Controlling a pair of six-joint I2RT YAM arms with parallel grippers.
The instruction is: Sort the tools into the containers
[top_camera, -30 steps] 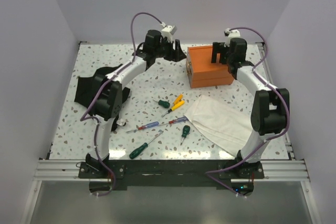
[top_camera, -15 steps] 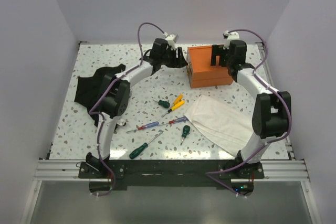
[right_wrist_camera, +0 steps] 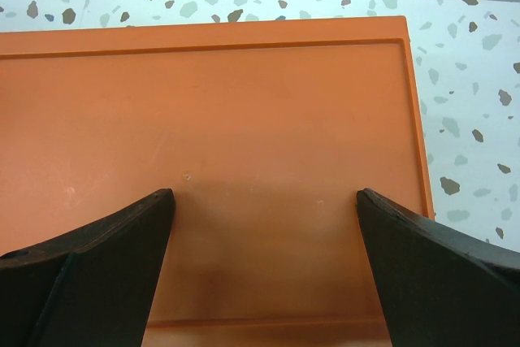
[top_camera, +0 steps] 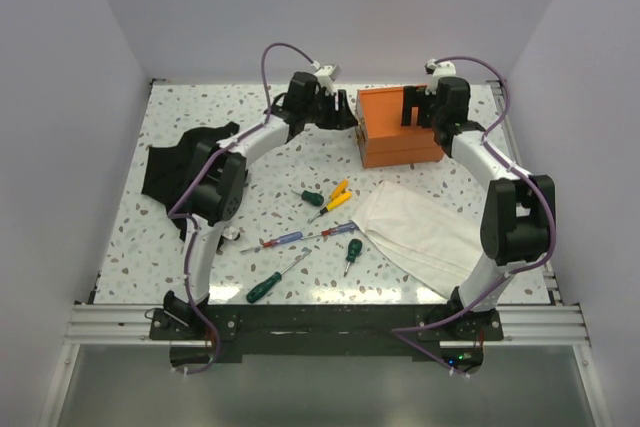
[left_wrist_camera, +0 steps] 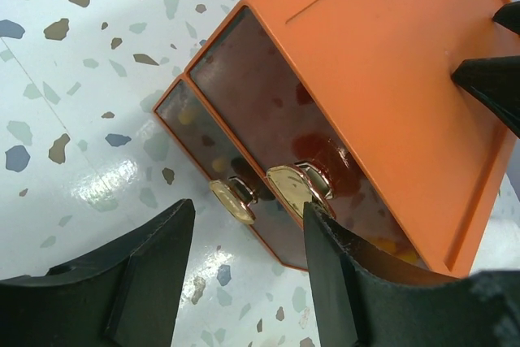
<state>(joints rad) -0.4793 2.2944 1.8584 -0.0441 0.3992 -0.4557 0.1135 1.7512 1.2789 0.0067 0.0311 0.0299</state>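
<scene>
The containers are one orange box (top_camera: 400,132) at the back of the table, with two dark drawer fronts (left_wrist_camera: 244,87) that carry gold knobs. My left gripper (left_wrist_camera: 250,209) is open at that drawer face. The lower knob (left_wrist_camera: 231,201) sits between its fingers, and the upper knob (left_wrist_camera: 294,188) lies against the tip of the right finger (left_wrist_camera: 341,282). My right gripper (right_wrist_camera: 264,194) is open with its tips just over or on the box's flat top (right_wrist_camera: 244,103). Several screwdrivers lie mid-table, among them a yellow one (top_camera: 333,197) and a green one (top_camera: 265,287).
A white cloth (top_camera: 420,227) is spread right of the screwdrivers, in front of the box. A black fabric piece (top_camera: 180,162) lies at the left, beside the left arm. Walls close in the table on three sides.
The left gripper has come down at the box's drawer face, and is still moving slowly. The right gripper has stayed over the box top. The tools have not moved.
</scene>
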